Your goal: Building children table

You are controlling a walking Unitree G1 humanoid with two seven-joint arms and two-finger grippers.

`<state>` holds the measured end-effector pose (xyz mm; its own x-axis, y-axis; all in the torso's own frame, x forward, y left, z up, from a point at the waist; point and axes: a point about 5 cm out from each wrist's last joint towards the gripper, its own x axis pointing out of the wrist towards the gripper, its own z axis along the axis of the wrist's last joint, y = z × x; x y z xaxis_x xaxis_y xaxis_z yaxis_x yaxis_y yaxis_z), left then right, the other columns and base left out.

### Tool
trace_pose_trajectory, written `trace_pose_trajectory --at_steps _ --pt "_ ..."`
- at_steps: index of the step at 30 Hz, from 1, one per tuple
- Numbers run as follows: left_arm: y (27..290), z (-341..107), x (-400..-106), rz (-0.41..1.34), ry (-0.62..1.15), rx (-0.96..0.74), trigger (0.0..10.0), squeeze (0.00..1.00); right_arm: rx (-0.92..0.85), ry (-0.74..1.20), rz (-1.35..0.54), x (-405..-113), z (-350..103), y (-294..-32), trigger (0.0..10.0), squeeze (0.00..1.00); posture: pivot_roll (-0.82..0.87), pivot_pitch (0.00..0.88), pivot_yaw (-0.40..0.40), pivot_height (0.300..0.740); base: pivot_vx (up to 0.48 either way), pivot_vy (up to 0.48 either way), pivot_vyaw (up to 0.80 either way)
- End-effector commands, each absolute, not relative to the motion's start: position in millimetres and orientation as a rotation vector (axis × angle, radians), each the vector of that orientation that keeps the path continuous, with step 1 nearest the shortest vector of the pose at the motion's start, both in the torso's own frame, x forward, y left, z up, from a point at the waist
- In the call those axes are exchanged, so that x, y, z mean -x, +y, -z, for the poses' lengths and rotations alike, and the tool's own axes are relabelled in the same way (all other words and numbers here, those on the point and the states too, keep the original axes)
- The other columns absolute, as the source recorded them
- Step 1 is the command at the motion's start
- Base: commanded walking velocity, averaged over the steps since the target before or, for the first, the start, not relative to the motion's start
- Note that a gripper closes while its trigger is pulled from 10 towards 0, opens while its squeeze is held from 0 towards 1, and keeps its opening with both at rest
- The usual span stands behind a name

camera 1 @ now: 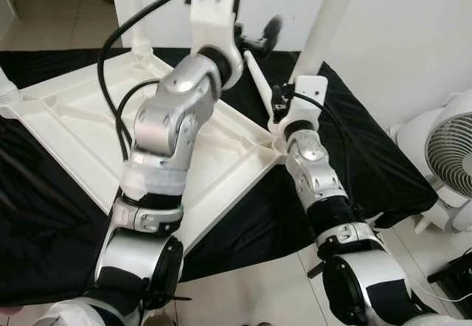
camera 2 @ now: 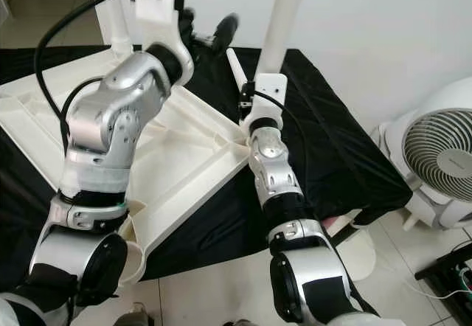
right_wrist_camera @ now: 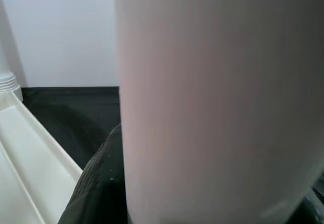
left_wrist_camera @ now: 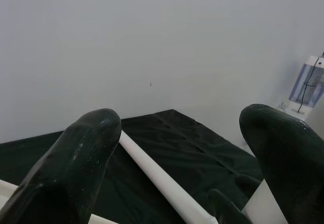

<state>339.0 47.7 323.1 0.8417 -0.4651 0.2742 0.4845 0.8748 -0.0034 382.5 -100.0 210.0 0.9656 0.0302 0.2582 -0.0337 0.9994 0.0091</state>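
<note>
Tabletop [camera 1: 66, 130], white and upside down with its ribs showing, lies on a black cloth [camera 1: 369, 164] spread over a table. One leg [camera 1: 324, 23] stands upright at its right corner, and another leg [camera 1: 136, 16] rises at the far left. The right gripper [camera 1: 284, 101] is closed around the right leg near its base. The left gripper [left_wrist_camera: 185, 148] hovers above the far edge, fingers [left_wrist_camera: 76, 158] spread wide, over a loose white leg [left_wrist_camera: 162, 178] lying on the cloth. A fan [camera 2: 439, 156] stands at the right.

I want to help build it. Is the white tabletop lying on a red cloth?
No, the tabletop lies upside down on a black cloth.
</note>
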Motion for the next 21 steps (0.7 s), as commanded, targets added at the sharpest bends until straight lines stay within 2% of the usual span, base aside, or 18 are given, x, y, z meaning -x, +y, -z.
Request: trace_pose_trajectory --at_steps 1,8,13,21 --pt "49.3 -304.9 -340.9 0.46 -0.237 0.031 10.0 0.0 0.01 -0.268 -0.028 -381.9 -209.8 -110.9 10.0 0.0 0.13 0.01 -0.084 0.74 0.0 0.0 0.0" --pt "52.2 -284.1 -339.9 0.445 -0.206 -0.044 10.0 0.0 0.038 -0.27 -0.012 -382.2 -208.1 -121.9 10.0 0.0 0.13 0.013 -0.085 0.74 0.0 0.0 0.0" --pt "54.3 -253.3 -334.6 0.452 -0.158 -0.132 10.0 0.0 0.074 -0.263 0.009 -383.7 -206.2 -138.5 10.0 0.0 0.13 0.023 -0.083 0.74 0.0 0.0 0.0" --pt "54.5 -221.8 -322.2 0.527 -0.111 -0.245 10.0 0.0 0.11 -0.223 0.002 -383.1 -195.5 -150.6 10.0 0.0 0.12 0.04 -0.081 0.74 0.0 0.0 0.0"
